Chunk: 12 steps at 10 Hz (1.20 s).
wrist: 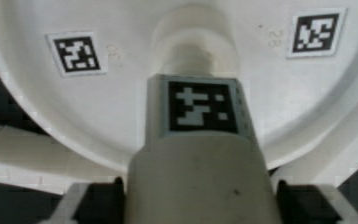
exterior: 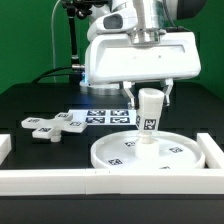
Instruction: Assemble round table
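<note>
Round table disc (exterior: 178, 152) lies on the black tabletop (exterior: 30, 100). The gripper (exterior: 149, 97) clamps the leg (exterior: 149, 113) upright at its centre, seemingly mid-fitting. The cross-shaped foot (exterior: 55, 125) lies unattached at the exterior view's left.

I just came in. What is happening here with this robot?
The arm is putting a small white table together. Its gripper seems closed on the short leg, which stands upright near the middle of the round disc. The cross-shaped foot lies apart, to the exterior view's left of the disc.
</note>
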Available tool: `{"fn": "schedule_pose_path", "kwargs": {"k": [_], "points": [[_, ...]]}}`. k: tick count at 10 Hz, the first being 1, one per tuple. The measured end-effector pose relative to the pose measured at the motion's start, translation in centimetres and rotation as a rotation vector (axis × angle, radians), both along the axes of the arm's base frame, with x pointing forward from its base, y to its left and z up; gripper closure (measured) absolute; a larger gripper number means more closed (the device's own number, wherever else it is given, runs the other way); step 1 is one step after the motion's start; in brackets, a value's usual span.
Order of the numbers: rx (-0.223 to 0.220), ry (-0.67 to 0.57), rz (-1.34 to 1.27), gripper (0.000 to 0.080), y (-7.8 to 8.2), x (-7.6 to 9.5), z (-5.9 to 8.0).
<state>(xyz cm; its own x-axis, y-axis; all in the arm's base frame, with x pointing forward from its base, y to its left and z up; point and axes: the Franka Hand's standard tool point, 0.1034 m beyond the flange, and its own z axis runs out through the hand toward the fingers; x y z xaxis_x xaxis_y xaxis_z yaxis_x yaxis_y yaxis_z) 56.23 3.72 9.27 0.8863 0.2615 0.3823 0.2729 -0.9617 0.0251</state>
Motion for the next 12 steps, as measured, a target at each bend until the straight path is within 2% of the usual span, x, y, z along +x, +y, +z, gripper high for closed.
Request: {"fn": "schedule_pose_path", "kwargs": {"k": [5, 12], "points": [[0.002, -0.006, 0.003, 0.039, 0.9, 0.0, -0.3], [-0.012, -0.038, -0.011, 0.039, 0.3, -0.3, -1.2]]}}
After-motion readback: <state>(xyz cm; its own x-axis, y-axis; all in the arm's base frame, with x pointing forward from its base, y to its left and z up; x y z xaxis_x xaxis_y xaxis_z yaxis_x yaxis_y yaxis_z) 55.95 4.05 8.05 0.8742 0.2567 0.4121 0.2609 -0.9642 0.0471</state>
